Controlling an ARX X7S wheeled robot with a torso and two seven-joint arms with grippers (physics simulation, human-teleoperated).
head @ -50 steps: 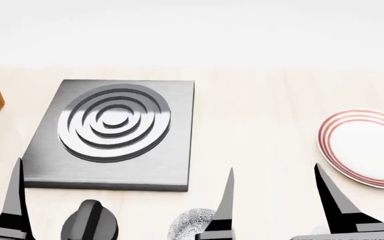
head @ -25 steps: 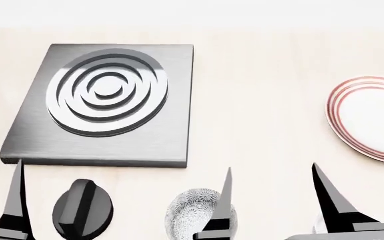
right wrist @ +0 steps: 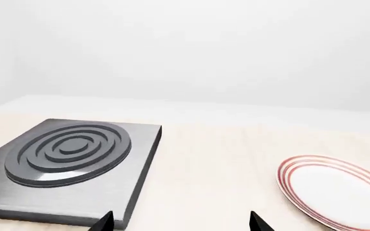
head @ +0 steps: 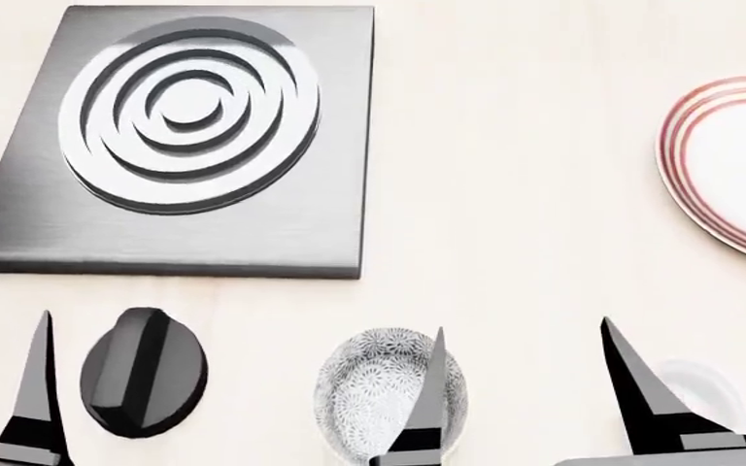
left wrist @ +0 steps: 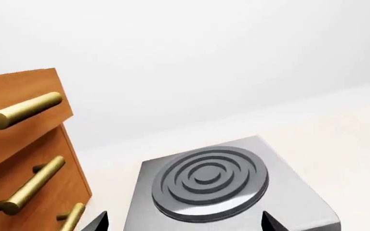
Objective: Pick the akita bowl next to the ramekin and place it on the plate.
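Both jaws spread wide above speckled akita bowl (head: 380, 393), glossy ramekin (head: 699, 388), ringed plate (head: 736, 165).

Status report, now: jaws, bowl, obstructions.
Both sets of jaws wide open, nothing held. Akita bowl on the counter beside the ramekin, untouched. Plate empty, far right. No obstruction between bowl and plate.

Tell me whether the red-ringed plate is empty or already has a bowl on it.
Empty as far as shown: the plate has a bare white centre in the right wrist view, and the speckled akita bowl sits on the counter.
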